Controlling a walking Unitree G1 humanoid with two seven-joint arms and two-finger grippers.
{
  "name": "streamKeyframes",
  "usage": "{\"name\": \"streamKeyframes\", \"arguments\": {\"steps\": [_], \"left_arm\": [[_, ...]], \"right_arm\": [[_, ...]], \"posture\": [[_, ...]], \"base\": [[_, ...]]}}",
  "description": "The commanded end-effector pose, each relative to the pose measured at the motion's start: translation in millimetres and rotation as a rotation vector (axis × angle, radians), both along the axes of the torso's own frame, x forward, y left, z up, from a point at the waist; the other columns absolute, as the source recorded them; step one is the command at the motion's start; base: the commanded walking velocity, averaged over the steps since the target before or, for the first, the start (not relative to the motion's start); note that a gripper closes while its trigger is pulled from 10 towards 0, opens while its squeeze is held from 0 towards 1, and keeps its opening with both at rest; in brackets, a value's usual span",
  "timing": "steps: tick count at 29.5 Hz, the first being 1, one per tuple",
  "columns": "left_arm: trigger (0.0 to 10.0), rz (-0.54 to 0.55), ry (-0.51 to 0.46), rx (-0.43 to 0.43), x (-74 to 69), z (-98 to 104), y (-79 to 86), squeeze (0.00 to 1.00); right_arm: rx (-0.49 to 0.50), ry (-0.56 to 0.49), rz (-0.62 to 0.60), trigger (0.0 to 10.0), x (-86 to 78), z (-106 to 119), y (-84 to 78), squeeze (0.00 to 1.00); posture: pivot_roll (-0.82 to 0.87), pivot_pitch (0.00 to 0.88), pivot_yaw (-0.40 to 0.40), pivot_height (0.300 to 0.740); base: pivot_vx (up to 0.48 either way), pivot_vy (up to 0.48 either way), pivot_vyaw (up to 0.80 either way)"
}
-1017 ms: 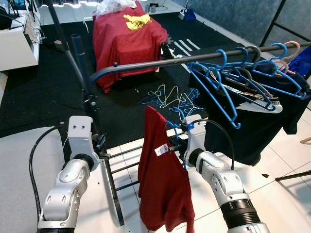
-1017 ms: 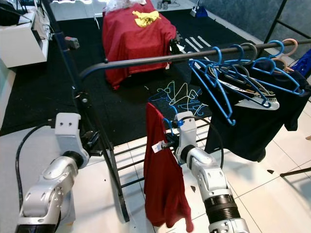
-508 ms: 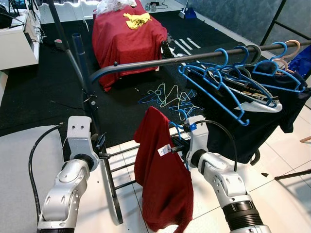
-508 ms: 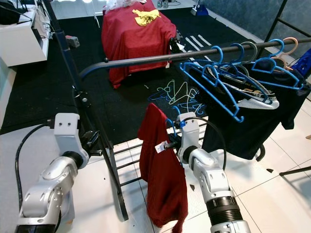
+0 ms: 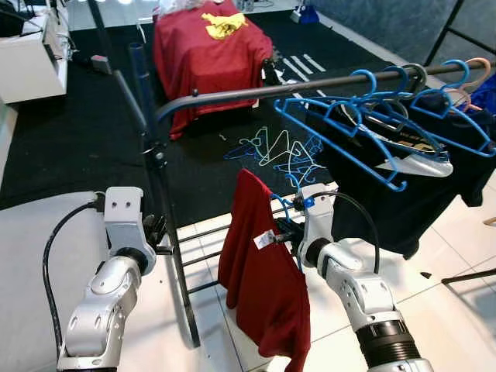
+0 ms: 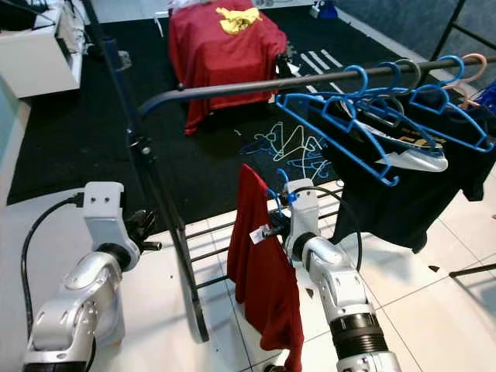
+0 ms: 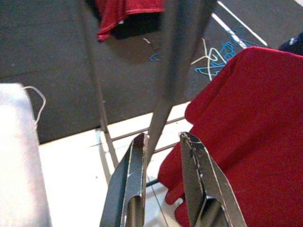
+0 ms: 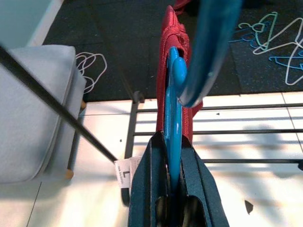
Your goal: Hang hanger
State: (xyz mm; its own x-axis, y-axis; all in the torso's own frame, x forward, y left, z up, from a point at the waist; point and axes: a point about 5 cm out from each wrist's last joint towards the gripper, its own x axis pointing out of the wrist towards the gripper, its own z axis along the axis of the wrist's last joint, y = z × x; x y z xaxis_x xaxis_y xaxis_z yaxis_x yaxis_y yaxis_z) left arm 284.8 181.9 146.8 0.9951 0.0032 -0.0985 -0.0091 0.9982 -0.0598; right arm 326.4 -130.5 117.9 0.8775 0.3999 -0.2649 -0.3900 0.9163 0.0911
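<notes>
Blue hanger with red shirt, white tag reading "L", clamped in right tool, left tool narrowly parted

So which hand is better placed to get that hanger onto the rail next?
The right hand, most likely: it is shut on the blue hanger carrying the red shirt, just below the rail. The left hand is open and holds nothing.

Bare rail lies open left of the crowded blue hangers blocking the right.
</notes>
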Motion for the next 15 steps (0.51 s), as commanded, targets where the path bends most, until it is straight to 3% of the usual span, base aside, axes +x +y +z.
{"name": "streamKeyframes", "arguments": {"steps": [1,15], "left_arm": [[10.0,0.0,0.014,0.005,-2.0,-1.5,2.0,0.0],[10.0,-0.002,0.013,0.016,-1.1,0.8,4.2,0.0]], "right_arm": [[-0.001,-0.01,0.003,10.0,-0.1,2.7,0.7,0.0],[0.002,-0.009,0.011,10.0,0.5,2.8,3.5,0.0]], "posture": [[0.01,0.127,-0.046,0.74],[0.02,0.126,-0.045,0.74]], "base": [[-0.274,0.0,0.0],[-0.275,0.0,0.0]]}}
